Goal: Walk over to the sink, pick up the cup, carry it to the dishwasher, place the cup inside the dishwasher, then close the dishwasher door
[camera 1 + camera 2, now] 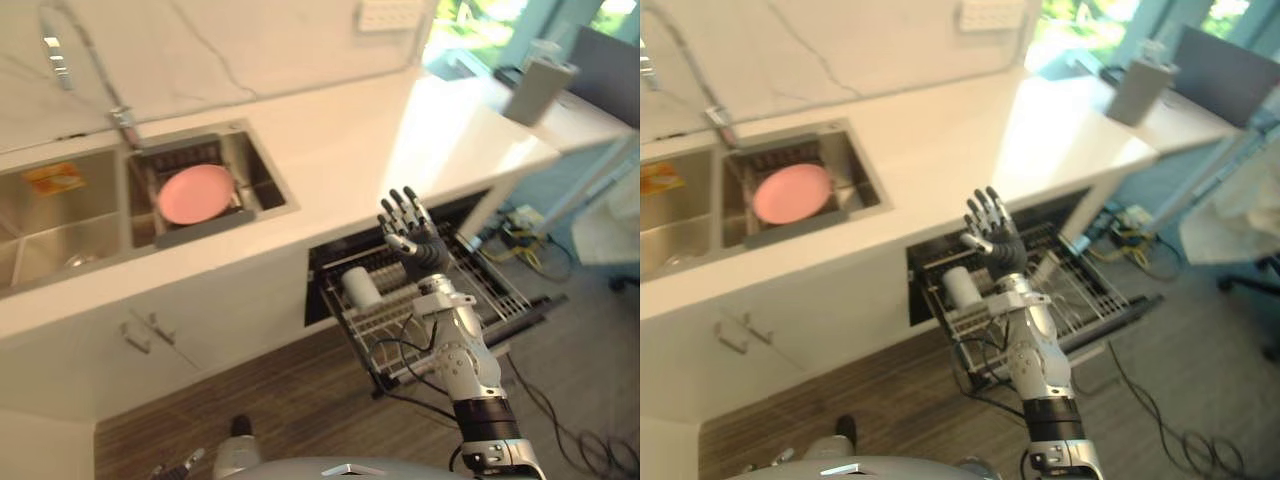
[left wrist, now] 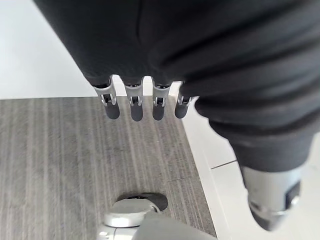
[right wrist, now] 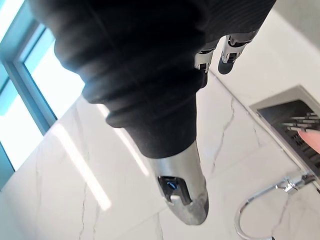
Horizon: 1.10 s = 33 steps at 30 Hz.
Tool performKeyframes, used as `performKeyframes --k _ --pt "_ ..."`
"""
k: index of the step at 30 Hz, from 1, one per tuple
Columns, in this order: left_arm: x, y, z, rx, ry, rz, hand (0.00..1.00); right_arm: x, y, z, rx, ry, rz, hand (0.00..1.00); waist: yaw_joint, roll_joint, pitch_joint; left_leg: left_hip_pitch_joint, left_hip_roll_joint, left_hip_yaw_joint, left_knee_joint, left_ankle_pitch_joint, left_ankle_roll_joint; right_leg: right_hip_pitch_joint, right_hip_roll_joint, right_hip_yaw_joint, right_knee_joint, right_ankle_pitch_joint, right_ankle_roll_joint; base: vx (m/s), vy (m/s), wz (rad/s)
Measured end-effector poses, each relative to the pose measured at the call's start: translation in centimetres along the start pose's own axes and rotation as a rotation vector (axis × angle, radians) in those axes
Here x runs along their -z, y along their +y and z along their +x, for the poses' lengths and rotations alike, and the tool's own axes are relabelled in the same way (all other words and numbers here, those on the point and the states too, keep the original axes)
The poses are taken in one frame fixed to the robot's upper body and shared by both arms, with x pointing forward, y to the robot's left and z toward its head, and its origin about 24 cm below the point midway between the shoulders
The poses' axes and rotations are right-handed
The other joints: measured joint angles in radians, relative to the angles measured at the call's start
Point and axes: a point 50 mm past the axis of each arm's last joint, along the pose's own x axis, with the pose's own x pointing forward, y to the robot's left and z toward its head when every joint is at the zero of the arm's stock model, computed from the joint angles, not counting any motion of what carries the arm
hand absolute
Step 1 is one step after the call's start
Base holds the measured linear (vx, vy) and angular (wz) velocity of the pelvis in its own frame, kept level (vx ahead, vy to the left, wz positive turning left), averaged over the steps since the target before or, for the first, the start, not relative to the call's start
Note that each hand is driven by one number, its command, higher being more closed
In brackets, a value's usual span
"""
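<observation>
A pale cup (image 1: 361,288) lies on its side in the pulled-out wire rack (image 1: 487,283) of the dishwasher under the white counter. My right hand (image 1: 418,250) is raised just right of the cup and above the rack, open, fingers straight and spread, holding nothing. In the right wrist view its fingers (image 3: 227,59) point towards the marble wall. In the left wrist view my left hand's straight fingers (image 2: 136,107) hang over the wooden floor, open and holding nothing.
To the left, a double sink (image 1: 262,172) holds a pink plate (image 1: 196,193) in its right basin and an orange label (image 1: 55,178) in its left, beneath a chrome faucet (image 1: 60,55). A grey box (image 1: 540,90) stands on the counter's far right. Cables (image 1: 530,250) lie beyond the rack.
</observation>
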Motion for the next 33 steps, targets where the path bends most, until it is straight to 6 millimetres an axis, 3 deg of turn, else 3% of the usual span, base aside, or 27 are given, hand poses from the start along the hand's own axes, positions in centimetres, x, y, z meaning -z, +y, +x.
performKeyframes --k 3,6,8,10,11,12,13,14,15,16,17,18,20,23,25,26,28,29,31,33 --pt "2.5 -0.8 -0.5 0.046 0.067 -0.013 0.0 -0.9 0.0 0.1 0.04 -0.039 -0.011 0.0 -0.018 -0.01 -0.009 0.014 -0.003 0.11 -0.066 0.032 0.021 0.013 -0.026 -0.072 -0.001 -0.004 0.014 0.02 0.017 0.71" --pt "3.4 -0.7 -0.7 0.063 0.098 -0.033 0.0 -1.4 -0.4 0.1 0.095 -0.069 -0.025 0.0 -0.01 -0.016 -0.009 0.008 -0.026 0.114 -0.066 0.047 0.016 0.008 -0.057 -0.083 0.011 -0.008 0.031 0.03 0.072 0.24" --pt "4.0 -0.3 -0.7 0.078 0.123 -0.075 0.0 -2.2 -1.0 -0.4 0.151 -0.103 -0.033 0.0 -0.015 -0.04 -0.011 0.001 -0.073 0.114 -0.066 0.037 0.028 -0.023 -0.124 -0.087 0.083 -0.051 0.063 0.04 0.102 0.15" --pt "3.7 0.2 -0.5 0.096 0.113 -0.076 0.0 -2.8 -1.7 -1.0 0.211 -0.137 -0.037 0.0 -0.021 -0.081 -0.014 0.005 -0.127 0.117 -0.065 0.014 0.049 -0.038 -0.197 -0.091 0.148 -0.073 0.064 0.15 0.165 0.18" --pt "3.5 0.3 -0.5 0.11 0.111 -0.088 0.0 -3.2 -2.4 -1.6 0.255 -0.156 -0.048 0.0 -0.029 -0.089 -0.017 0.016 -0.156 0.113 -0.065 -0.01 0.06 -0.043 -0.233 -0.095 0.216 -0.069 0.006 0.17 0.141 0.24" --pt "3.7 0.1 -0.5 0.122 0.12 -0.089 0.0 -3.2 -2.8 -2.0 0.274 -0.153 -0.055 0.0 -0.034 -0.076 -0.017 0.013 -0.155 0.105 -0.065 -0.008 0.071 -0.064 -0.248 -0.081 0.284 -0.048 -0.046 0.11 0.134 0.35" --pt "3.3 -0.1 -0.4 0.149 0.107 -0.089 0.0 -3.2 -3.5 -2.8 0.321 -0.149 -0.058 0.0 -0.047 -0.056 -0.023 0.022 -0.145 0.092 -0.059 -0.016 0.081 -0.13 -0.261 -0.017 0.416 0.03 -0.168 0.08 0.186 0.39" --pt "2.9 -0.1 -0.4 0.17 0.094 -0.08 0.0 -3.0 -3.6 -3.2 0.337 -0.145 -0.054 0.0 -0.055 -0.056 -0.024 0.038 -0.14 0.081 -0.059 -0.026 0.091 -0.173 -0.258 0.06 0.489 0.107 -0.22 0.18 0.252 0.38" --pt "2.4 0.0 -0.2 0.187 0.083 -0.069 0.0 -2.9 -3.6 -3.2 0.338 -0.143 -0.047 0.0 -0.062 -0.055 -0.022 0.053 -0.136 0.06 -0.059 -0.041 0.108 -0.217 -0.242 0.153 0.554 0.149 -0.192 0.2 0.17 0.34" --pt "1.8 0.6 0.0 0.189 0.075 -0.057 0.0 -2.6 -3.4 -3.2 0.338 -0.144 -0.03 0.0 -0.074 -0.066 -0.014 0.057 -0.126 0.035 -0.059 -0.049 0.116 -0.25 -0.188 0.222 0.605 0.068 -0.125 0.21 0.092 0.6" --pt "0.7 1.0 0.3 0.203 0.055 -0.043 0.0 -2.6 -3.3 -3.3 0.335 -0.156 -0.013 0.0 -0.089 -0.088 -0.014 0.056 -0.118 -0.005 -0.059 -0.053 0.123 -0.268 -0.101 0.265 0.613 -0.045 -0.094 0.17 0.06 0.9" --pt "-0.5 1.0 0.5 0.228 0.042 -0.029 0.0 -3.3 -3.3 -3.7 0.333 -0.182 -0.016 0.0 -0.097 -0.098 -0.013 0.056 -0.121 -0.046 -0.059 -0.059 0.129 -0.279 -0.022 0.291 0.573 -0.117 -0.079 0.18 0.066 0.97" --pt "-1.7 0.6 0.7 0.273 0.025 -0.002 0.0 -4.8 -3.4 -4.2 0.333 -0.242 -0.035 0.0 -0.111 -0.098 -0.013 0.057 -0.151 -0.109 -0.059 -0.07 0.143 -0.307 0.055 0.332 0.478 -0.16 -0.067 0.16 0.051 1.03" --pt "-1.8 0.3 0.7 0.312 0.041 0.008 0.0 -6.2 -3.9 -4.9 0.342 -0.298 -0.046 0.0 -0.131 -0.09 -0.009 0.077 -0.202 -0.161 -0.059 -0.093 0.158 -0.411 0.104 0.447 0.399 -0.139 -0.064 0.17 -0.004 0.77" --pt "-0.4 0.5 0.6 0.315 0.086 0.014 0.0 -6.3 -3.9 -5.0 0.328 -0.3 -0.052 0.0 -0.14 -0.088 -0.009 0.114 -0.222 -0.165 -0.059 -0.107 0.145 -0.428 0.105 0.458 0.352 -0.046 -0.088 0.27 -0.071 0.46" --pt "0.1 0.9 0.5 0.306 0.099 0.028 0.0 -6.4 -3.8 -4.9 0.313 -0.302 -0.054 0.0 -0.146 -0.103 -0.019 0.137 -0.24 -0.169 -0.057 -0.126 0.142 -0.414 0.097 0.458 0.301 0.059 -0.092 0.37 -0.138 0.3" --pt "0.6 1.1 0.5 0.298 0.111 0.012 0.0 -6.8 -3.5 -4.8 0.289 -0.311 -0.066 0.0 -0.136 -0.11 -0.032 0.124 -0.245 -0.173 0.019 -0.191 0.13 -0.347 0.095 0.455 0.209 0.037 -0.101 0.29 -0.114 0.09" --pt "0.3 0.4 0.4 0.315 0.101 -0.007 0.0 -7.2 -3.2 -4.6 0.27 -0.325 -0.073 0.0 -0.125 -0.082 -0.033 0.103 -0.22 -0.158 0.064 -0.223 0.12 -0.32 0.12 0.451 0.149 0.053 -0.108 0.16 -0.056 -0.12" --pt "0.1 -0.4 0.3 0.333 0.092 -0.018 0.0 -7.5 -3.2 -4.4 0.262 -0.331 -0.075 0.0 -0.127 -0.052 -0.037 0.105 -0.193 -0.129 0.084 -0.239 0.107 -0.287 0.143 0.437 0.086 0.069 -0.118 0.25 -0.074 -0.02" --pt "0.2 -0.5 0.3 0.337 0.092 -0.034 0.0 -7.6 -3.2 -4.4 0.262 -0.335 -0.07 0.0 -0.131 -0.036 -0.04 0.117 -0.173 -0.116 0.088 -0.248 0.093 -0.252 0.164 0.433 0.039 0.078 -0.127 0.22 -0.065 -0.03"
